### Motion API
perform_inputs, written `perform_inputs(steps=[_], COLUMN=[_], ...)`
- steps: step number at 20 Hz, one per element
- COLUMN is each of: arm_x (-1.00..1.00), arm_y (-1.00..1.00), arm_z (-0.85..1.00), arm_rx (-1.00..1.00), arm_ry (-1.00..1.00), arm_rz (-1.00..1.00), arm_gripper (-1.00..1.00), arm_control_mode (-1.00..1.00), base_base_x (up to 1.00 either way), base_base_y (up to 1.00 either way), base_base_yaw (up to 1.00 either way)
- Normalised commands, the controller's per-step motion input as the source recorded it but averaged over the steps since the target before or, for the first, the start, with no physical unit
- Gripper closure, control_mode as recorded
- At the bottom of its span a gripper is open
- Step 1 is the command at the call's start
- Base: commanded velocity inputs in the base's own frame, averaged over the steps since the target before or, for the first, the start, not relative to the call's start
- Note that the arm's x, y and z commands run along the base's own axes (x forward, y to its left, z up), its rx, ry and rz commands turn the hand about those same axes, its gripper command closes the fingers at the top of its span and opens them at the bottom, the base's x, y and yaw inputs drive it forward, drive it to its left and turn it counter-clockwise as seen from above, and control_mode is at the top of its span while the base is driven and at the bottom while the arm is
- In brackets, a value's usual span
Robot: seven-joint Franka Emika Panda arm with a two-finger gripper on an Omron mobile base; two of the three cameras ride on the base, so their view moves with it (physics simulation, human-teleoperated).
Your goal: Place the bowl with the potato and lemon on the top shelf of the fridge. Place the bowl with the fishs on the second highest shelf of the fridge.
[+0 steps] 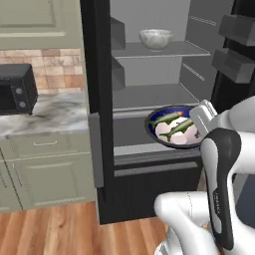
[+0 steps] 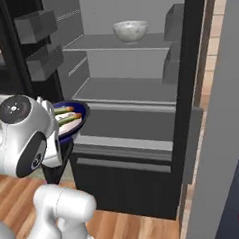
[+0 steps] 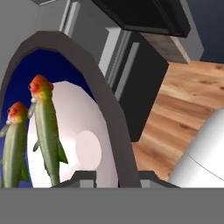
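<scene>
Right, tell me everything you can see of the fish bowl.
The fish bowl is small and round, with a dark rim and a dark blue inside, ceramic by its look. Greenish fish with orange heads lie in it. It hangs roughly level in front of the open fridge, just below the second shelf. The end effector grips its rim at the near edge.
</scene>
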Motion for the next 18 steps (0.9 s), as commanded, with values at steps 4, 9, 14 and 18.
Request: perform_inputs(steps=[4, 9, 14, 18], arm_x=[0.00, 0.00, 0.00, 0.00], arm_y=[0.00, 0.00, 0.00, 0.00], arm_z=[0.00, 0.00, 0.00, 0.00], arm_rx=[0.00, 0.00, 0.00, 0.00], arm_ry=[0.00, 0.00, 0.00, 0.00], arm_rz=[0.00, 0.00, 0.00, 0.00], arm_gripper=[1.00, 1.00, 1.00, 1.00], arm_control_mode=[1.00, 1.00, 1.00, 1.00], base_base_x=[0.90, 0.52, 0.49, 0.66], base_base_y=[-0.16, -0.16, -0.38, -0.21], base_base_yaw=[0.00, 0.00, -0.01, 0.00])
